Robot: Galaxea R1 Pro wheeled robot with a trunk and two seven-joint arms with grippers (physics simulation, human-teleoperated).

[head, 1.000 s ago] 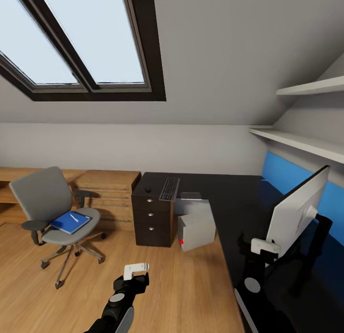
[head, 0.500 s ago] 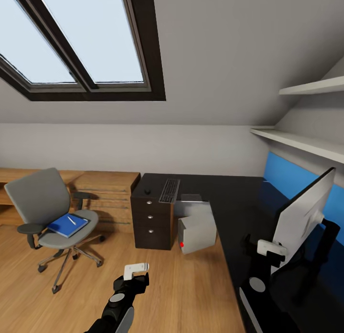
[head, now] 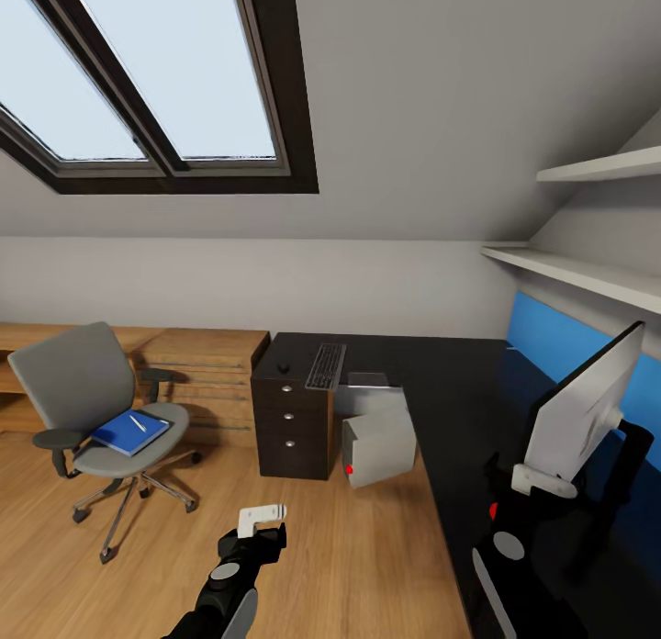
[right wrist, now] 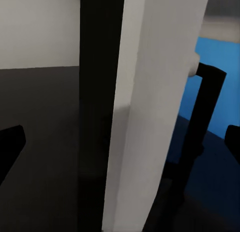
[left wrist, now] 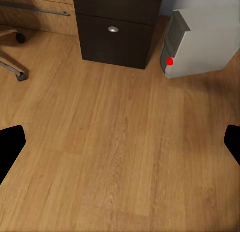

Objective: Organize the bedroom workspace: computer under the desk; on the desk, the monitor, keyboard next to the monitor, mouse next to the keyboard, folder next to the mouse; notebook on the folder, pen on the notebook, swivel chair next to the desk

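Step in hand: judged to be settling the monitor (head: 580,409) on the desk (head: 459,382), at its near right end.
Right gripper (head: 542,478): at the monitor's lower near edge. The right wrist view has the panel edge (right wrist: 150,107) standing between its two spread fingers, but I cannot tell whether they are pressing on it.
Left gripper (head: 262,518): open and empty, hanging over the wooden floor (left wrist: 120,142).
Monitor pose: tilted, its pale back facing the room.
Advice: get the stand flat on the desk before letting go, then open slowly.
Keyboard (head: 325,364) and mouse (head: 284,366): far end of the desk, well apart from the monitor.
Computer (head: 378,444): on the floor beside the drawers (head: 292,421).
Chair (head: 96,409): far left, carrying the folder (head: 128,431) with the pen (head: 137,422) on it.
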